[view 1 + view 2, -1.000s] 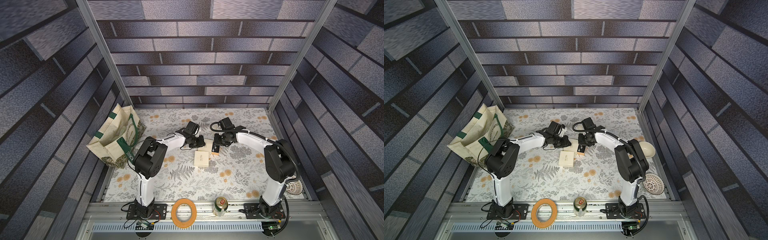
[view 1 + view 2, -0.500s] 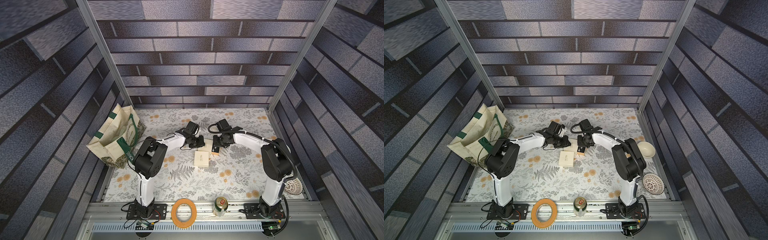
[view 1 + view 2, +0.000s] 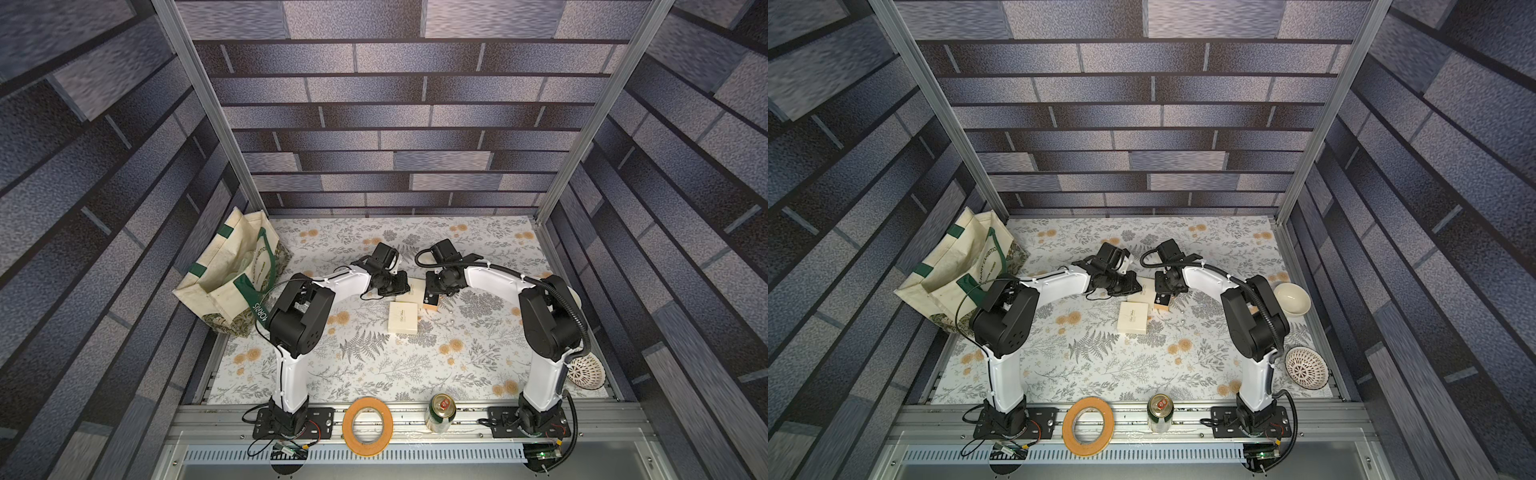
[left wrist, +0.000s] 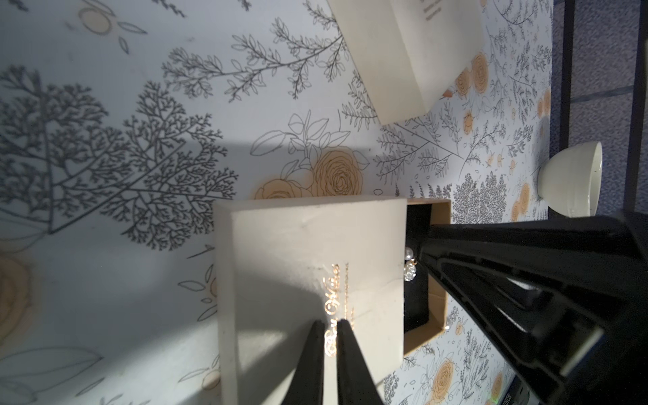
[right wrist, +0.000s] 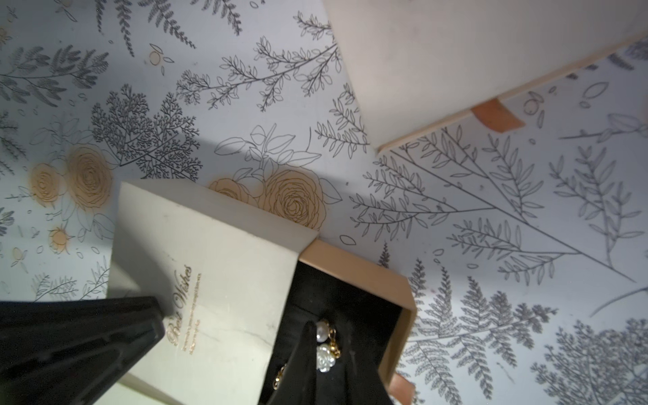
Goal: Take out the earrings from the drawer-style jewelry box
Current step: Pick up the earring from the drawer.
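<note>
Caught the right hand (image 5: 329, 336) nearly closed at the earrings (image 5: 325, 356) inside the pulled-out drawer (image 5: 354, 271). Saw the left hand (image 4: 331, 328) nearly closed, empty, pinning the box sleeve (image 4: 308, 252). Needed a slow, straight lift, with a tight pinch and no snagging on the way out.

Matt cardboard jewelry box (image 5: 224, 291), black velvety lining (image 5: 368, 315), glossy pearly earrings (image 5: 324, 352).

In both top views you get a sharp, bright middle on the flowery table (image 3: 374, 365). The brick walls (image 3: 83, 166) at the left and right edges look dim, stretched and smeared. In the wrist views, dark shadows cross the cream box (image 4: 308, 252), the near left gripper (image 4: 328, 326) looks soft, and the earrings (image 5: 326, 356) shine white.
</note>
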